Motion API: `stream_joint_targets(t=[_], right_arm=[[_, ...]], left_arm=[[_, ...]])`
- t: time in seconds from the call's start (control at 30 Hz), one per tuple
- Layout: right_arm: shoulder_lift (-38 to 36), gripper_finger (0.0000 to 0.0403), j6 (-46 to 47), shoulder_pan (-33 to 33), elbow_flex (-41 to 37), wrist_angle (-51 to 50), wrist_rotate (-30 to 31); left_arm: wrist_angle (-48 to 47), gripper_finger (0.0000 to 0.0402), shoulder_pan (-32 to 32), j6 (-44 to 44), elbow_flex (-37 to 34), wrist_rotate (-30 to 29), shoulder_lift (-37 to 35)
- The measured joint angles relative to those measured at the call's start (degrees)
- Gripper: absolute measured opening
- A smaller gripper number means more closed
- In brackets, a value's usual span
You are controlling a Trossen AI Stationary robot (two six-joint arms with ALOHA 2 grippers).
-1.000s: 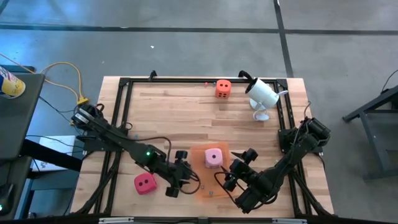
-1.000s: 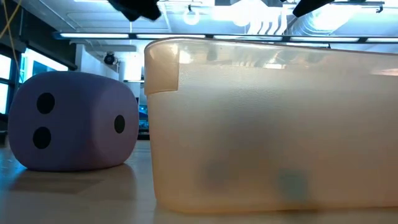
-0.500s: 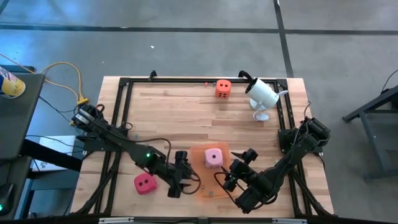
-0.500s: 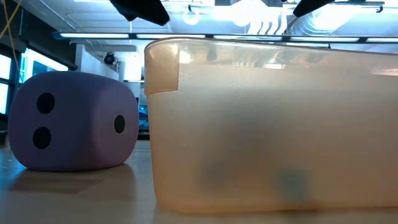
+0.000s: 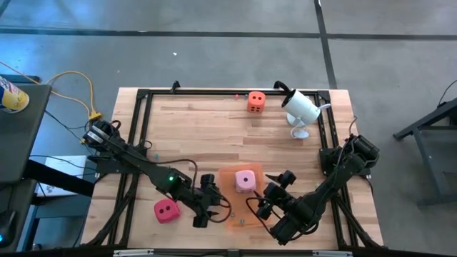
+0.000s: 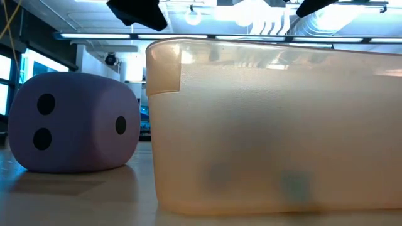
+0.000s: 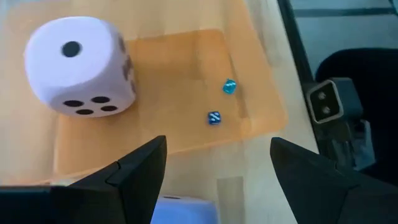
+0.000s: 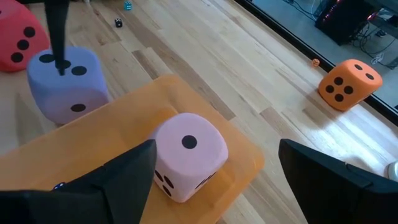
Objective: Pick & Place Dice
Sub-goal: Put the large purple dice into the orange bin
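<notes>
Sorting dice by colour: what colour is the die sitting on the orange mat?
Pink die with dark pips, on the mat; clearest in the right wrist view.

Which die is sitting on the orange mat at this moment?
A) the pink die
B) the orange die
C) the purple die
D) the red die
A: the pink die rests on the orange mat, while the red die and the orange die sit on bare wood and the purple die stands beside the mat.
</notes>
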Motion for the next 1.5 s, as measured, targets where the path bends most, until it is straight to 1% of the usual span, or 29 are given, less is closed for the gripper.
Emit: stream_joint_targets(t=[0.07,0.23,0.5,0.6,0.7,0.8,0.97,1.1,1.33,1.4,1.5], right_arm=[[0.00,0.0327,0.00,0.00,0.00,0.00,-0.01],[0.00,0.0327,0.02,-0.20,0.00,0.00,-0.04],[0.00,0.0327,0.04,-0.80,0.00,0.79,-0.80],[0.00,0.0327,0.04,-0.90,0.00,0.81,-1.32],[0.00,0.0327,0.04,-0.90,0.00,0.81,-1.36],[0.00,0.0327,0.03,-0.90,0.00,0.81,-1.36],[0.00,0.0327,0.04,-0.90,0.00,0.87,-1.35],[0.00,0.0327,0.02,-0.90,0.00,2.09,-1.36],[0.00,0.0327,0.02,-0.90,0.00,3.54,-1.68],[0.00,0.0327,-0.38,-0.90,0.00,4.11,-1.70],[0.00,0.0327,-1.53,-0.85,0.00,5.09,-1.72]], left_arm=[[0.13,0.0280,-0.05,0.36,0.02,1.11,0.00],[0.30,0.0287,0.02,4.44,0.04,1.14,0.00],[-1.22,0.0340,1.40,5.75,0.04,1.85,0.00],[-1.72,0.0352,2.06,3.95,0.04,1.86,0.00],[-2.83,0.0354,2.34,2.39,0.04,3.33,0.00],[-4.77,0.0354,2.37,3.36,0.04,5.96,-0.31],[-13.56,0.0354,2.32,7.44,0.04,5.75,-1.49],[-16.85,0.0354,2.38,9.15,0.04,5.64,-1.52],[-17.41,0.0354,2.88,8.30,-0.01,5.50,-0.47],[-17.32,0.0354,2.77,8.01,0.00,4.54,-0.48],[-17.62,0.0354,2.37,6.00,0.00,4.03,-0.30]])
